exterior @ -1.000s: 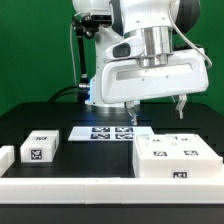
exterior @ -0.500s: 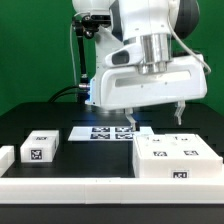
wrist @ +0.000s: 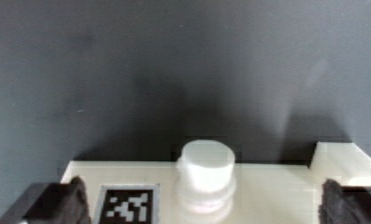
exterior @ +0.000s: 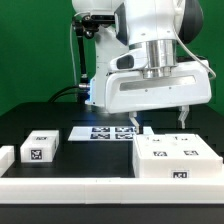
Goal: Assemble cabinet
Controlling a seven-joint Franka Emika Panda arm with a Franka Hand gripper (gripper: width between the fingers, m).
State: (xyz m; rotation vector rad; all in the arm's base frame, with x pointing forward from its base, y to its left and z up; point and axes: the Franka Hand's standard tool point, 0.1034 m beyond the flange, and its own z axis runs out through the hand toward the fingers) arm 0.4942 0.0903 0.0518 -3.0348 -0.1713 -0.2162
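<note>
The cabinet body (exterior: 150, 168), a big white box with black-and-white tags on its top face and one on its front, sits on the black worktop (exterior: 85, 160) in the lower part of the exterior view, toward the exterior view's right. In the wrist view the same body (wrist: 271, 200) shows a rounded white peg (wrist: 207, 172) standing up from its top, a tag (wrist: 129, 205) just beside the peg, and a raised white corner piece (wrist: 342, 155) further along.

The jaws hang just above the body's rear edge, spread wide and released, gripping nothing. One dark fingertip (exterior: 182, 118) is over the far side of the body, and the other is nearer the middle of the exterior view. In the wrist view the peg lies between the two dark fingers (wrist: 49, 205).

A small white drawer-like block (exterior: 40, 148) with a tag lies at the lower left, well apart from the body, and another white block (exterior: 5, 157) is cut off by the left edge. The marker board (exterior: 100, 132) lies flat behind them, near the centre. The white arm (exterior: 150, 50) fills the upper centre and right.
</note>
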